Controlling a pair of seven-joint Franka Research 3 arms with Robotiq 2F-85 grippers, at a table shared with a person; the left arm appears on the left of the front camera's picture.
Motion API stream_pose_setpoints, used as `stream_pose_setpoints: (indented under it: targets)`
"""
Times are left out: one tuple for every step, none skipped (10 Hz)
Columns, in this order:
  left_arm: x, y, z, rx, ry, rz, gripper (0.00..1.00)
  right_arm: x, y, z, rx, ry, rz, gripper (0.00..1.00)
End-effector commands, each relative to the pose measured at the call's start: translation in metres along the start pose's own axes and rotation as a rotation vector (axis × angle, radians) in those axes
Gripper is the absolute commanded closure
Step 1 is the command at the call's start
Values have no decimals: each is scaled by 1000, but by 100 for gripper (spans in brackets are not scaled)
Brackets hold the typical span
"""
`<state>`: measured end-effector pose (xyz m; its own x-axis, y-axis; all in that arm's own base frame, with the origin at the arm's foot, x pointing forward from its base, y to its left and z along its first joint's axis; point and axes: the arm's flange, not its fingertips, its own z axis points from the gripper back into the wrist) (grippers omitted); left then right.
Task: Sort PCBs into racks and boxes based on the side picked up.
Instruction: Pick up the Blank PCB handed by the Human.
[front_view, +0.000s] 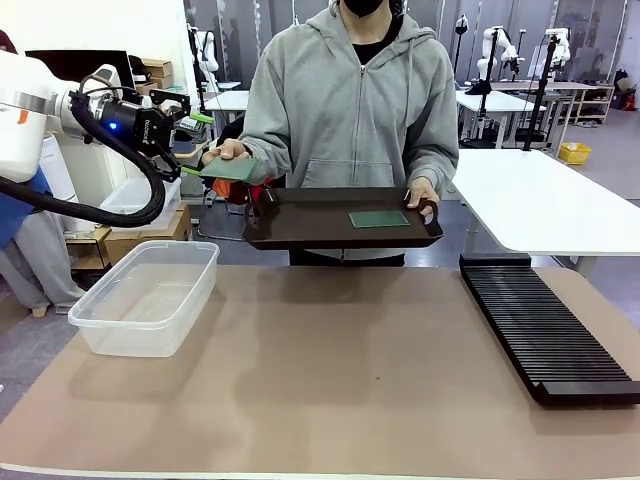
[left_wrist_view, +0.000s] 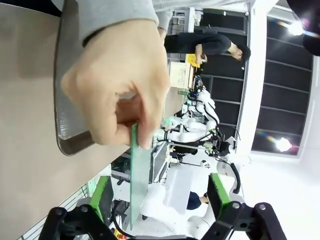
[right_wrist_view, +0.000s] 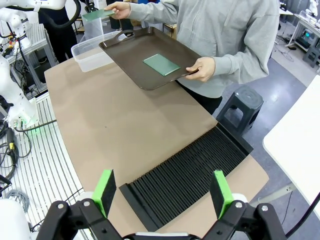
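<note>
Left gripper (left_wrist_view: 160, 193) spread wide astride the PCB (left_wrist_view: 140, 175), apparently not touching it.

Left arm (front_view: 30, 100) high past table (front_view: 350, 380) far-left corner, left gripper (front_view: 197, 145) wide open, seemingly level. Right gripper (right_wrist_view: 162, 192) open above right edge.
</note>
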<state>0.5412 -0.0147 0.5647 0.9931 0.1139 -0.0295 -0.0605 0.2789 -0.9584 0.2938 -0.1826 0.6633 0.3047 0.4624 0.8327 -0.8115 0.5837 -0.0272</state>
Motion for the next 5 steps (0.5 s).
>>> stream_pose_setpoints:
  targets:
    - [-4, 8, -3, -72, 44, -52, 0, -1, 0, -1, 2, -1, 2, 0]
    - [-8, 10, -6, -73, 27, -84, 0, -1, 0, -1, 2, -1, 2, 0]
    - [-10, 12, -9, -66, 28, -110, 0, -1, 0, -1, 2, -1, 2, 0]
    - [-10, 12, -13, -64, 27, -118, 38, -1, 0, -1, 2, -1, 2, 0]
    - [-9, 14, -16, -53, 6, -119, 60, -1, 0, -1, 2, -1, 2, 0]
